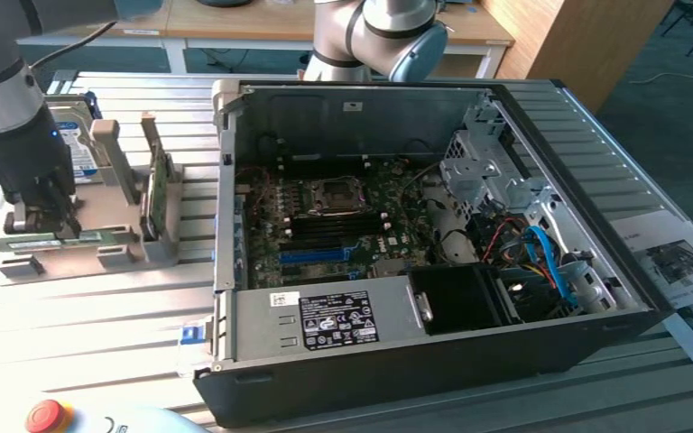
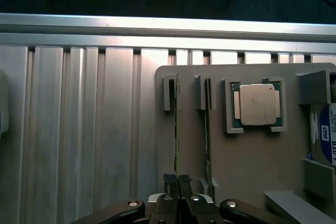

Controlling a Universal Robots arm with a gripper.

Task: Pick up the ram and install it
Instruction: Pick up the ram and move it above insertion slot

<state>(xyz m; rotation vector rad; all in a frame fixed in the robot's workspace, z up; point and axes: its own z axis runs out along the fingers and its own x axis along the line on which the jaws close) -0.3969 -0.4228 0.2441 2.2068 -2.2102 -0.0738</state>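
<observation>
Grips the ram (image 2: 176,124) with the gripper (image 2: 177,178), jaws pinched together on its thin upper edge. Holds it on edge just above the slot nearest the rim of the grey holder (image 2: 247,171), on the slatted table (image 2: 79,129) at the exterior view's left, well apart from the memory slots (image 1: 328,232) inside the open case (image 1: 220,180). Looks lifted out of its slot, just above the holder. Judged step: the pickup. Best done by rising straight up clear of the slot, no twist, with the hold square on the board; cannot tell how centred it is along the stick. Nearby: a second stick (image 2: 207,124) in the neighbouring slot just beside, a processor (image 2: 257,104) in its pocket, a hard drive (image 2: 326,140) at the holder's far side, a taller green card (image 1: 154,185) upright between gripper and case. Likely to snag on the slot's end posts (image 2: 169,93) if tilted; little room beside the second stick. Worth minding the second stick near the slot. Red stop button (image 1: 48,415) at the table's near edge.
</observation>
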